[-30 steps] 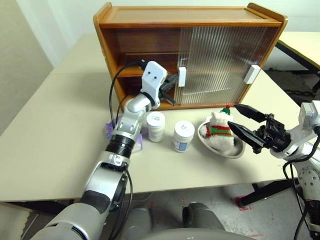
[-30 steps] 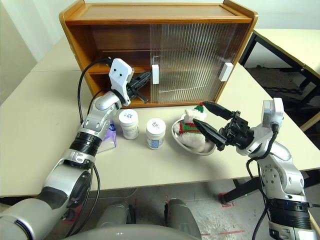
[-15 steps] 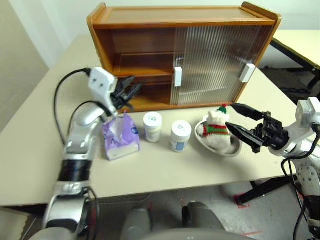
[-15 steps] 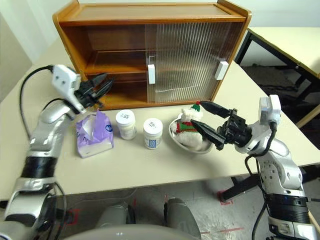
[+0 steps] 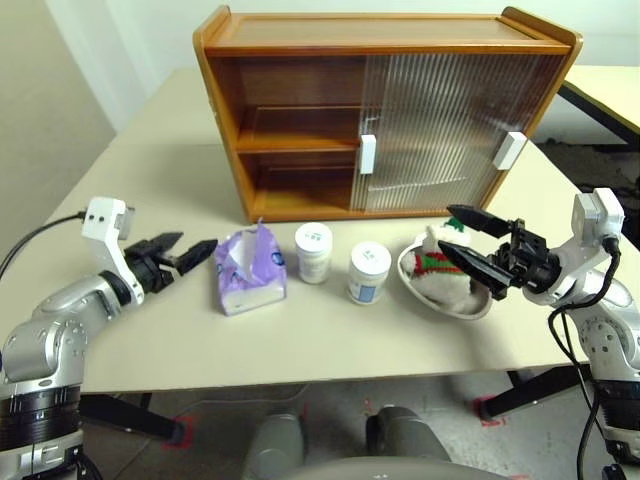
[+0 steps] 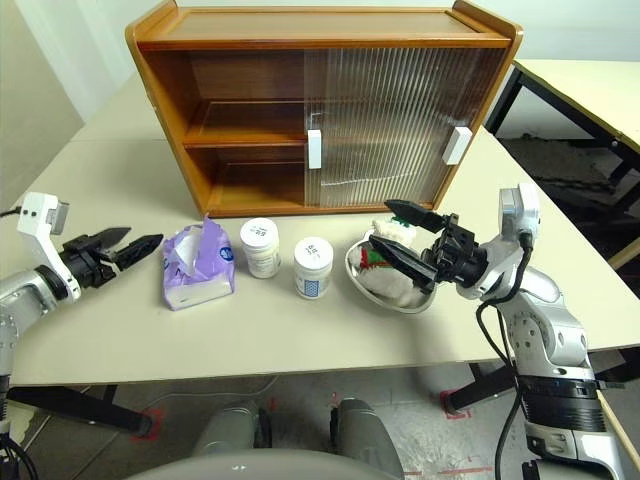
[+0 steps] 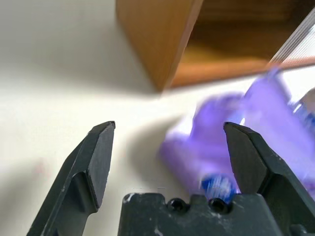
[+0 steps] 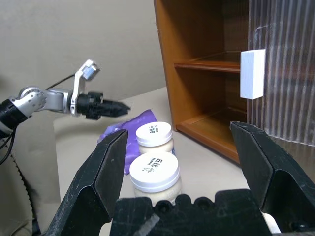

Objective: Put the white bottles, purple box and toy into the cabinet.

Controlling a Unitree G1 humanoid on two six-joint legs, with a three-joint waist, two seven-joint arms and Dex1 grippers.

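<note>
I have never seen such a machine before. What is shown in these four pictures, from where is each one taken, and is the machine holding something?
This is a humanoid robot with two arms. Two pictures come from cameras in its head and look down at a table. The other two come from a camera on each wrist and look along the black fingers.

On the table stands a wooden cabinet, its left half open. In front lie a purple box of tissues, two white bottles, and a plush toy in a steel dish.

The left gripper is open beside the purple box. The right gripper is open near the toy. Neither holds anything.
</note>
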